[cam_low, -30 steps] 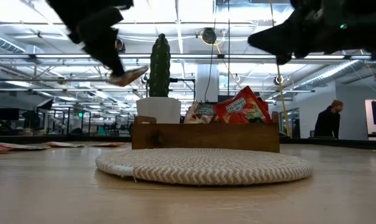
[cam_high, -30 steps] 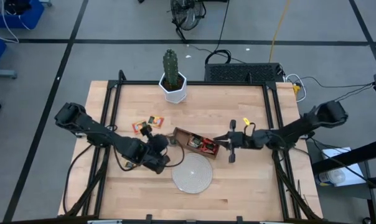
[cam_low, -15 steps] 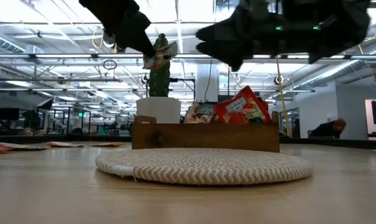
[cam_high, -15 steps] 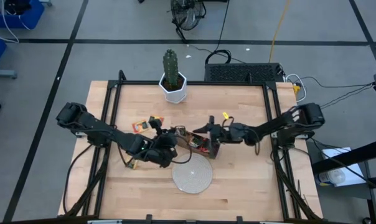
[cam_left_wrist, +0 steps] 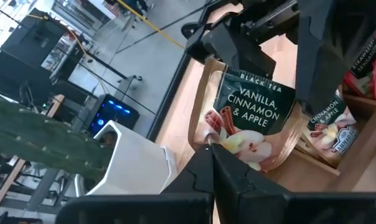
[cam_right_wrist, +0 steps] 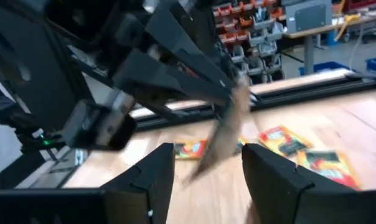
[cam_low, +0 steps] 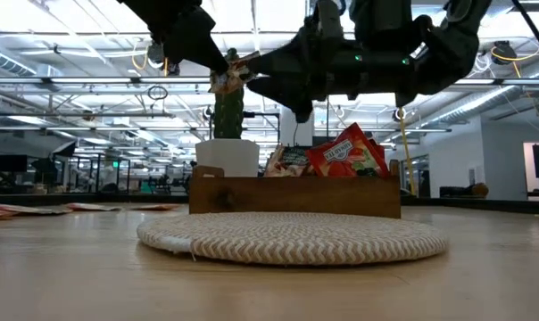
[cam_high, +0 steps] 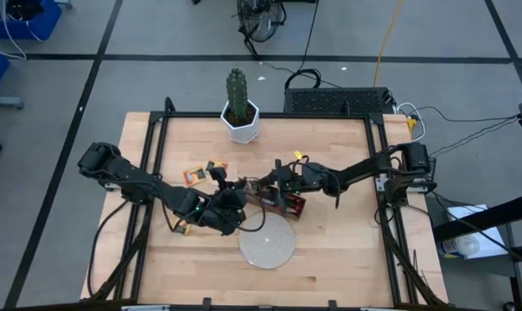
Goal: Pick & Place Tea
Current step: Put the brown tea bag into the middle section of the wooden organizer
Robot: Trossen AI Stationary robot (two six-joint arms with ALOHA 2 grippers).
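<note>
Left wrist view: the held tea sachet (cam_left_wrist: 253, 121), printed "Black Tea, Vanilla, Cinnamon & Apple", has an orange-brown border and a pale centre with cinnamon sticks. The left tool (cam_left_wrist: 211, 146) is clenched on its lower edge, above the wooden tray (cam_high: 274, 200); the right tool (cam_right_wrist: 206, 163), fingers parted, faces the sachet edge-on, not gripping it. Red sachets (cam_low: 345, 153) stand upright in the tray. At least three sachets (cam_high: 205, 171) lie flat on the pale wood surface (cam_high: 330, 250) to the tray's left. One woven disc (cam_high: 266, 240) lies in front; one cactus (cam_high: 236, 93) stands in a white pot. Beyond is an open workshop with ceiling lights.
</note>
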